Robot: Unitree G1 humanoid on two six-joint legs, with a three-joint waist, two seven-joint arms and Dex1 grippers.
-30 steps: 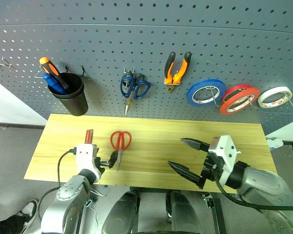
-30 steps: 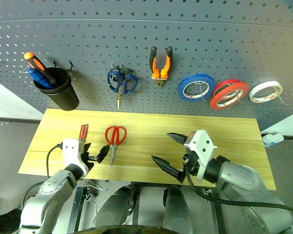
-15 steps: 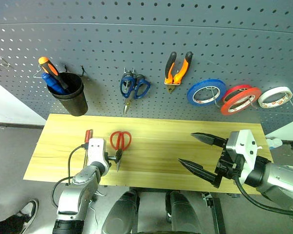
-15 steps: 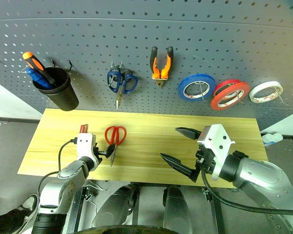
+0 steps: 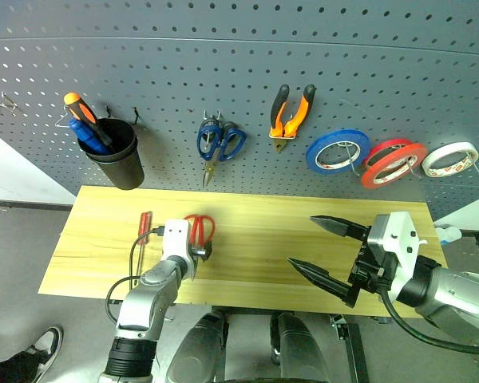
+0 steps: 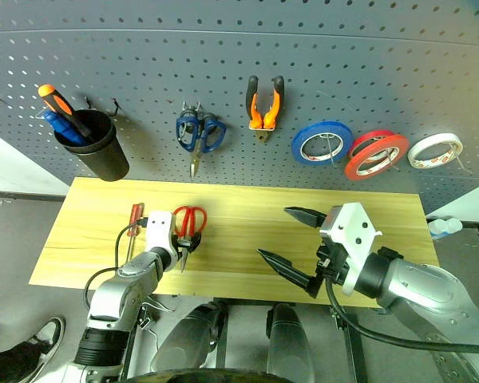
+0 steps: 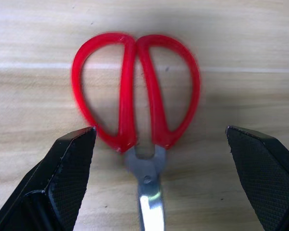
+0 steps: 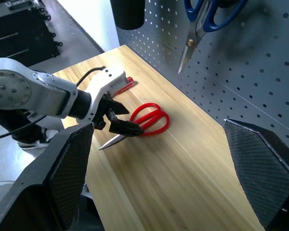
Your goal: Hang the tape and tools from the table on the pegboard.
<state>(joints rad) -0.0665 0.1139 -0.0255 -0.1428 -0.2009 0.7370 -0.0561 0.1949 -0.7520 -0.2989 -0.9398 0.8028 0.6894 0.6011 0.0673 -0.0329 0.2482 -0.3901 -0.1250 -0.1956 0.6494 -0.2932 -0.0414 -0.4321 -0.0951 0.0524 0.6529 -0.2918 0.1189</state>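
Left wrist view | left claw (image 7: 156,187) wide open, empty, straddling red-handled scissors (image 7: 137,110) | screwdriver (image 5: 144,230) beside | right claw (image 5: 319,254) open, empty

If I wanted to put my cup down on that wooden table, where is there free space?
The table is bare from the red scissors across to its right end, though the right hand hovers open above that stretch. The left part is busier: left hand, scissors and red screwdriver. The far left corner is bare.
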